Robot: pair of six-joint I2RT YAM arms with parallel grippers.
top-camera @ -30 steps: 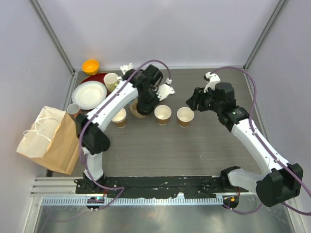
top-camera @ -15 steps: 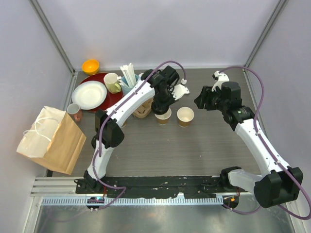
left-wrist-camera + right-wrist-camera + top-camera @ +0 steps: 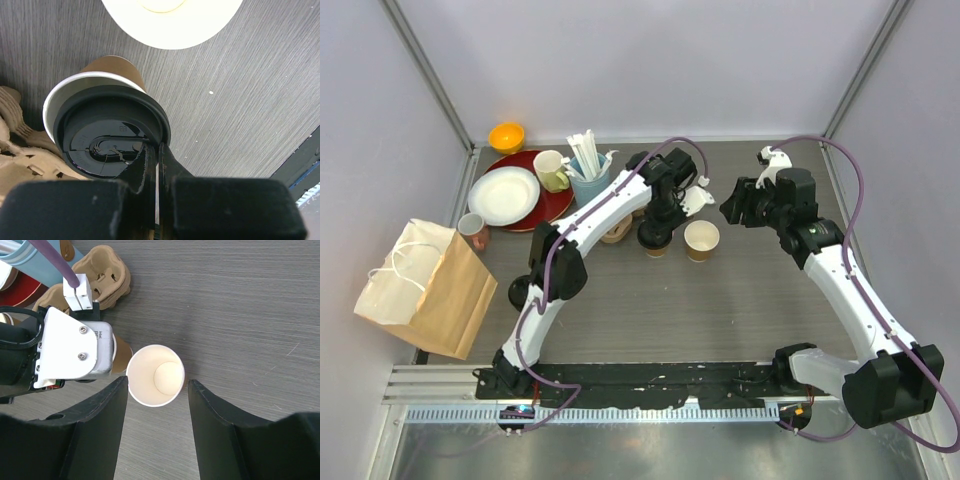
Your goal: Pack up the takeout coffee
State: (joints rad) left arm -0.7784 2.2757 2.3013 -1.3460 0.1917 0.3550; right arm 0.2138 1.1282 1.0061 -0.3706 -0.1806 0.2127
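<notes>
A brown paper coffee cup (image 3: 117, 67) stands under my left gripper (image 3: 154, 150), which is shut on the rim of a black sip lid (image 3: 110, 130). The lid lies over the cup's mouth, a crescent of white rim showing at its left. From above, that gripper (image 3: 655, 228) covers this cup (image 3: 656, 248). A second cup (image 3: 701, 240), without a lid and cream-white inside, stands just to the right. In the right wrist view this open cup (image 3: 155, 375) lies below my right gripper (image 3: 157, 385), whose jaws stand open and apart from it. The right gripper (image 3: 730, 205) hovers at the cup's upper right.
A moulded cardboard cup carrier (image 3: 615, 232) lies just left of the lidded cup. A brown paper bag (image 3: 425, 290) stands at the left edge. At the back left, a red tray (image 3: 555, 205) holds a white plate and a pale mug, with a blue cup of white sticks (image 3: 588, 175) just right of it.
My left arm has swung right from beside the carrier, carrying the black lid over the middle cup. The right gripper drew back slightly to the right, then held still.
</notes>
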